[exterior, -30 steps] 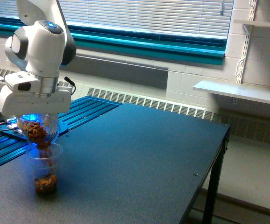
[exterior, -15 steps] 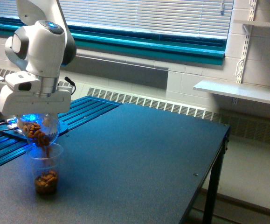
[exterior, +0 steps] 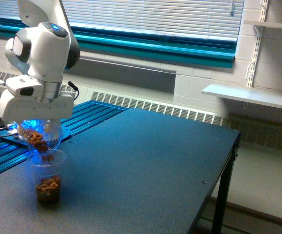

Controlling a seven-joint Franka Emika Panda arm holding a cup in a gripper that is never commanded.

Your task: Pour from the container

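Fewer nuts remain in the container (exterior: pixel 39 136), tilted above the cup (exterior: pixel 47 176) on the counter (exterior: pixel 141 165), end effector (exterior: pixel 37 127) clamped on it.

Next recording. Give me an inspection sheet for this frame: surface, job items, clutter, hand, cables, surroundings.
Surface: dark grey speckled table, bare apart from the cup.
Job's things: clear rounded container of brown nut-like pieces, tipped over the clear tapered plastic cup; a few pieces sit at the cup's mouth, with a brown layer at its bottom.
Clutter: nothing seen.
Hand: white hand carries the container under its body; fingers hidden, blue glow below.
Cables: one dark cable beside the hand.
Surroundings: window blinds with teal sill, wall radiator grille, white shelf, blue slatted rack at the exterior view's left.
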